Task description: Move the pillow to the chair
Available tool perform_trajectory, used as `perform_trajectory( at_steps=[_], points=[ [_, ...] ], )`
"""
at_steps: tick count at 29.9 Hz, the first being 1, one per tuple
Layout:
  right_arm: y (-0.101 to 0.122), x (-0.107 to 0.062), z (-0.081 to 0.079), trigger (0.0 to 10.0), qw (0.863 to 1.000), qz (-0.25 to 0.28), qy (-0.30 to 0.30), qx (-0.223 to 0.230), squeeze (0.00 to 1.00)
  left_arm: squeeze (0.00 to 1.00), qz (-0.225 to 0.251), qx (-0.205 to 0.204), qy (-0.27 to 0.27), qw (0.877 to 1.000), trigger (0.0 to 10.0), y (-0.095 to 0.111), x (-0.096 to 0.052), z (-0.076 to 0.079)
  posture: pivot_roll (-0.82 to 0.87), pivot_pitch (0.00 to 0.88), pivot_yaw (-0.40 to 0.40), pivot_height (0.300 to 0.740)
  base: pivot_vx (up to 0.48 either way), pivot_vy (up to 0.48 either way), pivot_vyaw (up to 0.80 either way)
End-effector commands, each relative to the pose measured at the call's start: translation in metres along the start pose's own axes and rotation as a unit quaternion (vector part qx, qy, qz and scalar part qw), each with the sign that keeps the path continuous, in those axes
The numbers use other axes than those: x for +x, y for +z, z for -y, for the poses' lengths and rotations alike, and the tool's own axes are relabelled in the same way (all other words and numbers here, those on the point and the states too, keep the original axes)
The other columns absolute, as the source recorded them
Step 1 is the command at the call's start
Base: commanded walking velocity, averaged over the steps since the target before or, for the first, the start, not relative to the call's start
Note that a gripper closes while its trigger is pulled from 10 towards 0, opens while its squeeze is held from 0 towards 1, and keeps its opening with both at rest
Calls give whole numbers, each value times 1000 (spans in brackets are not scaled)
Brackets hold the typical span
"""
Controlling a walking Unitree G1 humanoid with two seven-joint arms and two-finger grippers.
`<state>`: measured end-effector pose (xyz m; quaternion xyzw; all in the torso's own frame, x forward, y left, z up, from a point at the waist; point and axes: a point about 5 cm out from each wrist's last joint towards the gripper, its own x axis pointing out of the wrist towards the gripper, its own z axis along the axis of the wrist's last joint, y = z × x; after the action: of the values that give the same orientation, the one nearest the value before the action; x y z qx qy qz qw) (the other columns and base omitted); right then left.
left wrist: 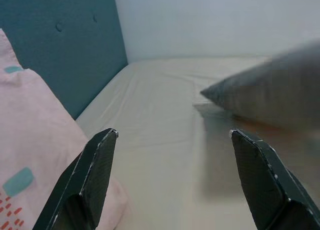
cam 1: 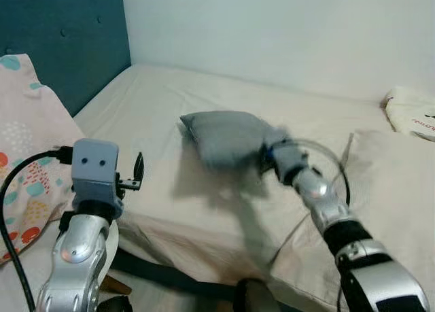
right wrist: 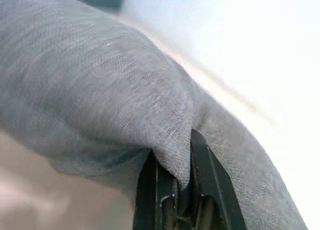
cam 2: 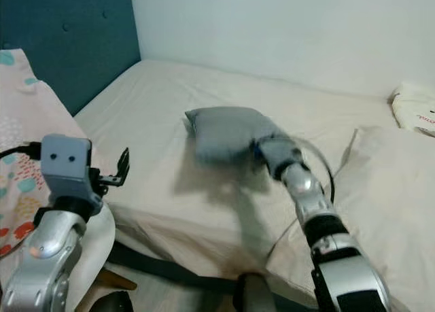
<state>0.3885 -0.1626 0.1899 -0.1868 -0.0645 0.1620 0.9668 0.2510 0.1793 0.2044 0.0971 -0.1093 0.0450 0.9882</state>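
Observation:
A grey pillow (cam 1: 224, 136) hangs a little above the cream bed (cam 1: 149, 101), casting a shadow on the sheet. My right gripper (right wrist: 175, 182) is shut on a fold of the grey pillow (right wrist: 110, 89) at its near right corner; the right arm (cam 1: 319, 196) reaches in from the lower right. My left gripper (left wrist: 172, 182) stands open over the bed's left side, nothing between its fingers (left wrist: 95, 180), with the grey pillow (left wrist: 270, 94) ahead of it. The left gripper's wrist (cam 1: 95, 164) sits at the lower left.
A teal headboard (cam 1: 61, 33) stands at the back left. A patterned pink pillow (cam 1: 24, 135) lies at the left. A cream pillow (cam 1: 394, 189) lies on the bed at the right, and a white bag (cam 1: 414, 111) at the far right by the wall.

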Motion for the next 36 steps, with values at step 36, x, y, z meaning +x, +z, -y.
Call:
perform_trajectory(
  at_steps=[36],
  points=[
    [90, -10, -34, 0, 945, 158, 125, 257, 0, 0, 20, -15, 31, 999, 10000, 1, 19, 3, 18, 0, -131, 655, -80, 0, 0]
  ],
)
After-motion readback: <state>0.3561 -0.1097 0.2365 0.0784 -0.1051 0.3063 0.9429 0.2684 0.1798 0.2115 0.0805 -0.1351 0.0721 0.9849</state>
